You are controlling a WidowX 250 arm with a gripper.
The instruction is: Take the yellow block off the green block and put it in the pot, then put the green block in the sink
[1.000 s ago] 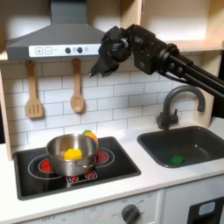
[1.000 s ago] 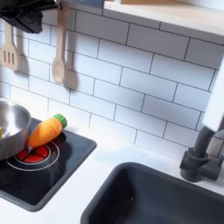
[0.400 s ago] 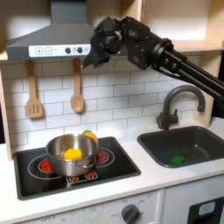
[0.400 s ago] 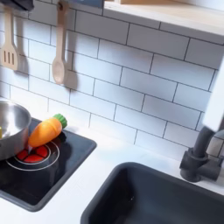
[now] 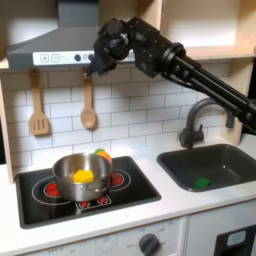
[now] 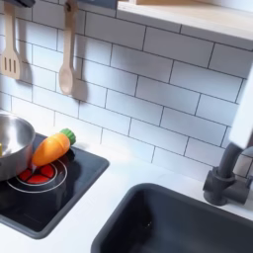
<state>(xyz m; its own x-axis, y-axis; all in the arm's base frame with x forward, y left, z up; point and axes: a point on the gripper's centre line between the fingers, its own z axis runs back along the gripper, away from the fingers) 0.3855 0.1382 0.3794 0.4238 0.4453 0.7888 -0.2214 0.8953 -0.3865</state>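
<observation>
The smooth white table (image 5: pixel 200 205) is carrying a glossy black hob (image 5: pixel 40 200) with red ring markings and, towards the first exterior view's right, the dark grey rectangular sink (image 5: pixel 235 160) with rounded corners and a curved dark grey faucet (image 5: pixel 200 115). Behind them a wall of white rectangular tiles (image 6: pixel 148 79) is rising, with a grey range hood (image 5: pixel 55 45) above the hob. The black jointed arm (image 5: pixel 190 75) is stretching across the upper part of the first exterior view, its gripper (image 5: pixel 99 60) hanging high beside the hood; I cannot tell whether its jaws are apart or together. The round shiny silver metal pot (image 5: pixel 68 180) with short straight sides is sitting on the hob, and the small bright yellow block (image 5: pixel 83 176) is lying inside it. The small bright green block (image 5: pixel 203 183) is resting on the sink's floor. An orange-and-green toy carrot (image 6: pixel 51 147) is lying on the hob just beside the pot. Two pale wooden utensils, a slotted spatula (image 5: pixel 38 105) and a spoon (image 5: pixel 88 100), are hanging against the tiles.
</observation>
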